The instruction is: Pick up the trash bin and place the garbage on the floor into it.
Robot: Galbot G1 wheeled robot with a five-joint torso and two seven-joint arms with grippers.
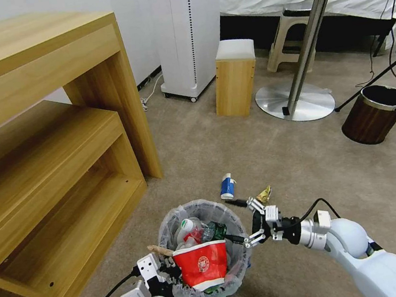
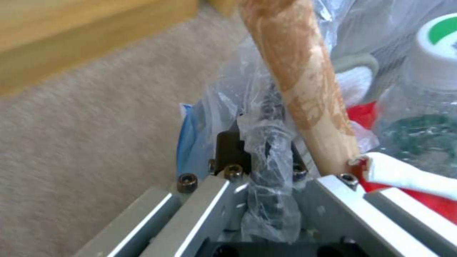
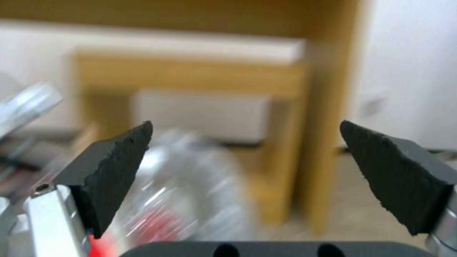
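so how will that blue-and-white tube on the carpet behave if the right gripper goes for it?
The blue-and-white tube lies on its side on the floor, so a nudge would probably roll it. It looks small and light, and its smooth plastic may slip. The right gripper is open beside the trash bin, which the left gripper clamps.

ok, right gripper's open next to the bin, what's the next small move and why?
Probably swing the right gripper out toward the blue-and-white litter on the floor just beyond the trash bin. The gripper is open and holds nothing, the left gripper is clamped on the bin's rim, and that piece plus a gold wrapper lie outside the bin.
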